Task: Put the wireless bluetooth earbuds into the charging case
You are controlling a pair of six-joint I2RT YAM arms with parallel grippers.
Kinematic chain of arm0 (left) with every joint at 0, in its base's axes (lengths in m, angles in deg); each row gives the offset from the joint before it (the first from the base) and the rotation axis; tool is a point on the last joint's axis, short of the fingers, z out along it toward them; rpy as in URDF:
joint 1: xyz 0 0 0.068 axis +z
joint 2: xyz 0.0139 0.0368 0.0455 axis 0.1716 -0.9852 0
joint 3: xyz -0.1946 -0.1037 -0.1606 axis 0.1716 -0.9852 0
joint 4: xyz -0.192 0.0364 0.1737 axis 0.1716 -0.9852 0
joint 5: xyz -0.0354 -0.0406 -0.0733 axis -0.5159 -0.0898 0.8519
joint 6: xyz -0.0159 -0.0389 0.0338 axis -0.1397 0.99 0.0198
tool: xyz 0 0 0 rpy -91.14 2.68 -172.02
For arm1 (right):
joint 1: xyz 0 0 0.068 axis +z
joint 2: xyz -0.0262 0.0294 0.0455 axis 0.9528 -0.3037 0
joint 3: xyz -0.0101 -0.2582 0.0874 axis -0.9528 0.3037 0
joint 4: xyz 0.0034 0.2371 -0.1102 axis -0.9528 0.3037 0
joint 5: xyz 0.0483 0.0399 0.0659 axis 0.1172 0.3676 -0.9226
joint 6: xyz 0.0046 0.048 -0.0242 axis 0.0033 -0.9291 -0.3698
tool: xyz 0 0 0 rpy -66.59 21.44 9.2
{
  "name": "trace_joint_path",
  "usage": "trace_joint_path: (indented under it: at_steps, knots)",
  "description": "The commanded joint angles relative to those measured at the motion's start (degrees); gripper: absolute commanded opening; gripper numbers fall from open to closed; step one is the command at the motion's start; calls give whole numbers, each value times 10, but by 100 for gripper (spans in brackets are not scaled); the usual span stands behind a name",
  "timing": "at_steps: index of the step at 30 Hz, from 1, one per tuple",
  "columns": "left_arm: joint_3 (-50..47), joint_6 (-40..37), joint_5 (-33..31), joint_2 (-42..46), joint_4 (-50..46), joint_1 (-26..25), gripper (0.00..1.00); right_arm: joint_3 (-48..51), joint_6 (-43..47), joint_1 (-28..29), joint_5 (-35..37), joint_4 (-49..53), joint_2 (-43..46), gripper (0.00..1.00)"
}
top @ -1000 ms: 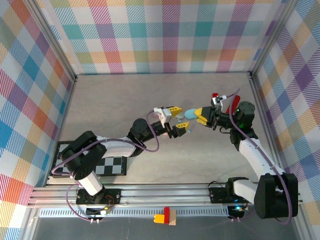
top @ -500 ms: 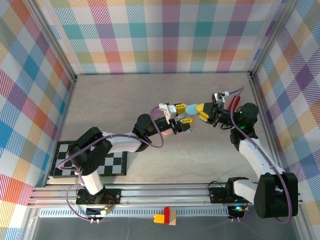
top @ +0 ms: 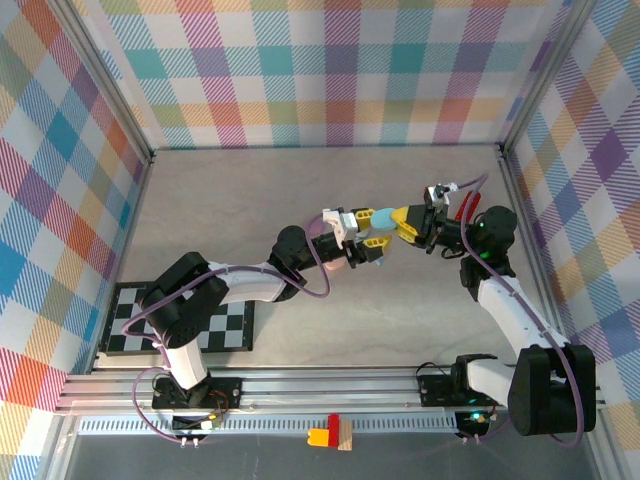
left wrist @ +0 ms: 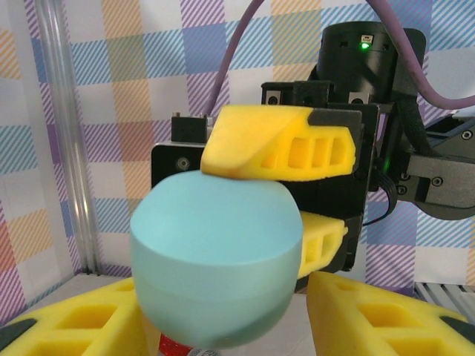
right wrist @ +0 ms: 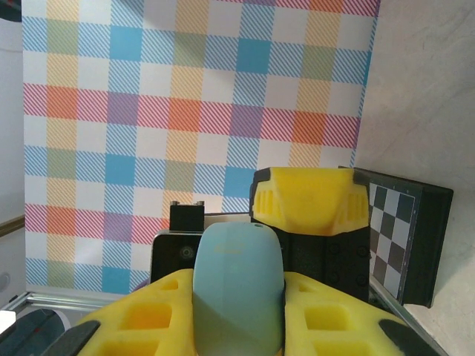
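Note:
A closed pale blue oval charging case hangs above the table's middle, and my right gripper is shut on it from the right. In the right wrist view the case sits squeezed between my yellow fingers. My left gripper has come in from the left and its jaws straddle the case's free end. In the left wrist view the case lies against my left finger, with a slim gap to the other finger. The earbuds are hidden.
A red block lies behind the right arm. A checkerboard plate sits by the left arm's base. Red and yellow blocks rest on the front rail. Plaid walls enclose the table on three sides.
My left gripper has moved right and up to the case, and its jaws have narrowed around it. My right gripper lifted the case slightly and keeps its grip.

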Motion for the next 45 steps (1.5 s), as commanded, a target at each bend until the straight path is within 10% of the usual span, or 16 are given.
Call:
trace_joint_path:
  at_steps: [1, 45]
  knots:
    - [14, -16, 5, -2, 36, -2, 52, 7, 15, -4, 0, -7, 6, 7]
    - [32, -16, 28, -15, 35, -4, 48, 1, 5, -4, 1, -6, 11, 8]
